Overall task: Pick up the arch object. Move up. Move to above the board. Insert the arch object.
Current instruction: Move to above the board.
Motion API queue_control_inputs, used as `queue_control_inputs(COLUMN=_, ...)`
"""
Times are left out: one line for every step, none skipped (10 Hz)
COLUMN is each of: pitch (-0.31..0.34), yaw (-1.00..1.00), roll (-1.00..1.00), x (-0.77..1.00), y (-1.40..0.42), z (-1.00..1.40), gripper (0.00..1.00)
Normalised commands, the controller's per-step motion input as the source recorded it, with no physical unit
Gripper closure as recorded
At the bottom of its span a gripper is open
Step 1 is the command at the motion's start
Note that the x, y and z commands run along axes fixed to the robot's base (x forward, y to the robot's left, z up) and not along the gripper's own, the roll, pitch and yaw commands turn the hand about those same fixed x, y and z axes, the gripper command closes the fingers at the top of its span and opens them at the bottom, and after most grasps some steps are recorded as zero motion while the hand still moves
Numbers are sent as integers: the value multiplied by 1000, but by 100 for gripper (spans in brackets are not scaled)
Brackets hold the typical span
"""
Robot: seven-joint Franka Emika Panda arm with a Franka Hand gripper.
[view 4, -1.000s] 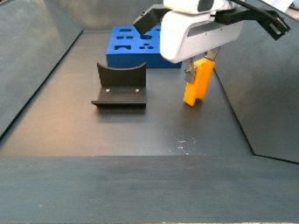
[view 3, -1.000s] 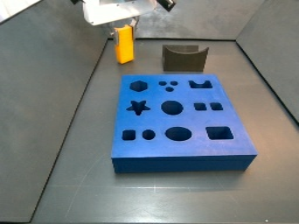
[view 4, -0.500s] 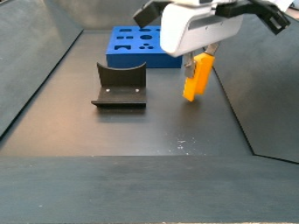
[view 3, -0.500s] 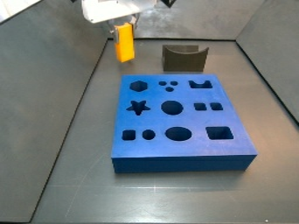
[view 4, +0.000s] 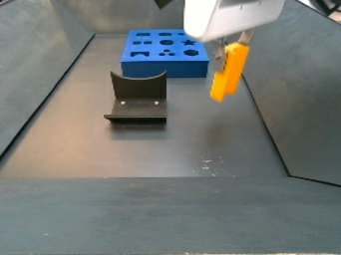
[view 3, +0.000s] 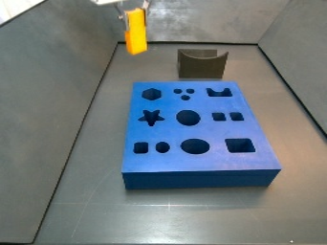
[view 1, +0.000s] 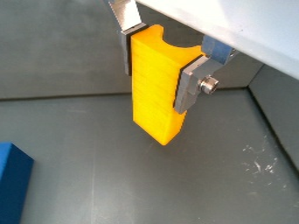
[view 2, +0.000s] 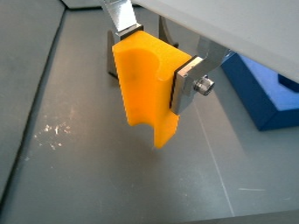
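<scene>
The arch object (view 1: 156, 87) is a yellow-orange block with a curved notch, and it shows in both wrist views (view 2: 149, 87). My gripper (view 1: 160, 59) is shut on it, one silver finger on each side, as a wrist view shows (view 2: 149, 63). In both side views the block (view 3: 136, 31) hangs from the gripper (view 4: 237, 44) above the dark floor (view 4: 229, 72). The blue board (view 3: 198, 127) with dark cut-out holes lies flat on the floor, apart from the block, and shows in a side view (view 4: 163, 53).
The dark fixture (view 3: 202, 63) stands behind the board, and it shows beside the block in a side view (view 4: 135, 97). Grey walls (view 3: 52, 57) close in the floor. A blue board corner shows in both wrist views (view 2: 267, 92) (view 1: 12, 179).
The gripper has risen with the arch object in it. The block has left the floor and now hangs higher. The board and fixture have not moved.
</scene>
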Motion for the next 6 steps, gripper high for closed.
queue_control_inputs(pitch=71, yaw=184, roll=-135, x=-10, y=336, z=1000, gripper=100)
queue_control_inputs(pitch=70, yaw=184, roll=-133, x=-7, y=351, z=1000, gripper=100)
queue_control_inputs(pitch=70, yaw=122, roll=-130, x=-7, y=267, z=1000, gripper=100)
queue_control_inputs(pitch=73, yaw=52, roll=-117, x=5, y=163, z=938, gripper=100)
queue_control_inputs(pitch=76, yaw=21, roll=-104, x=7, y=117, z=817, gripper=100)
queue_control_inputs(pitch=75, yaw=4, roll=-94, x=7, y=92, z=731, gripper=100)
